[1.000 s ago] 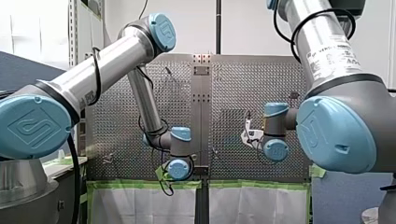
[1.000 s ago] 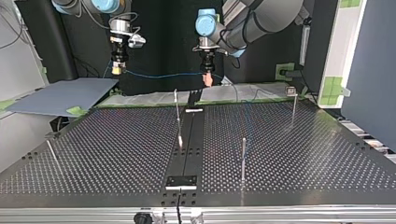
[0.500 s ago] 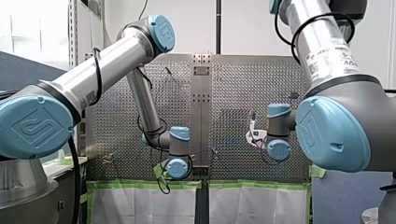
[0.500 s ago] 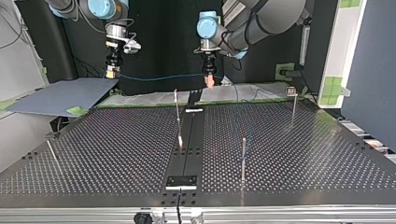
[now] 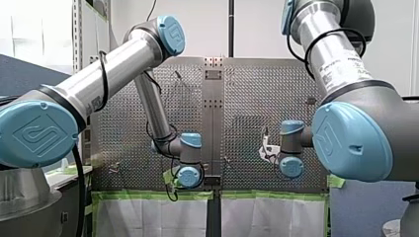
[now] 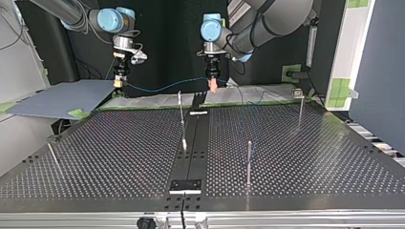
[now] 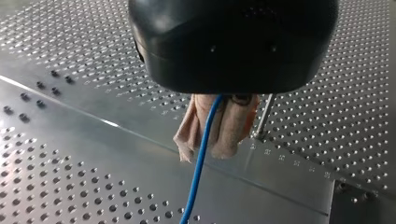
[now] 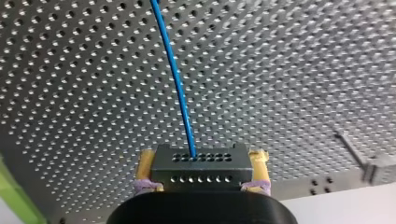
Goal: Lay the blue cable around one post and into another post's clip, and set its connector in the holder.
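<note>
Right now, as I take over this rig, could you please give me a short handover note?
Pincers: my left pincer is shut on the blue cable with beige pads; my right pincer is shut on the connector, between yellow pads.
Where: in the top view the cable sags in the air between both pincers, near the far edge of the table. Its far part runs down to the near post just right of the middle strip.
Done: both grasps.
Left: route it around one post, clip it at another, seat the connector.

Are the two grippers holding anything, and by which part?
Yes. My right gripper clamps the connector by its two ends; my left gripper pinches the blue cable partway along its length.
</note>
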